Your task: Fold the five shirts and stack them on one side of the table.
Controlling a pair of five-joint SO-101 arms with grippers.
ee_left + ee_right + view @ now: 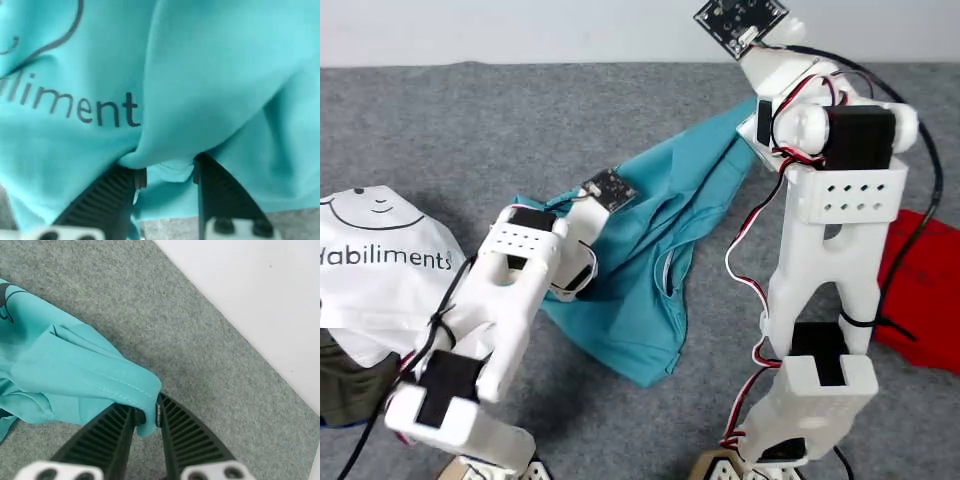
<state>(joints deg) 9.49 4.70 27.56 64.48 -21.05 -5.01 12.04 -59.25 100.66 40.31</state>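
Teal shirt lies rumpled at the middle of the worktop, stretched between both arms; left hand is part open around a fold near its left edge; right hand pinches a hem at its far corner, near the worktop's back edge; white shirt lies at the left edge and red shirt at the right, both apart from the teal shirt.

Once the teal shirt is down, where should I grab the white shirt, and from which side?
I'd grip the white shirt by its edge facing the table's middle, where it lies flat on the grey cover. Come low from the middle with the left hand, now part open at the teal shirt. Nearer the arms the white one drapes over a dark green garment, so a grip there may catch both.
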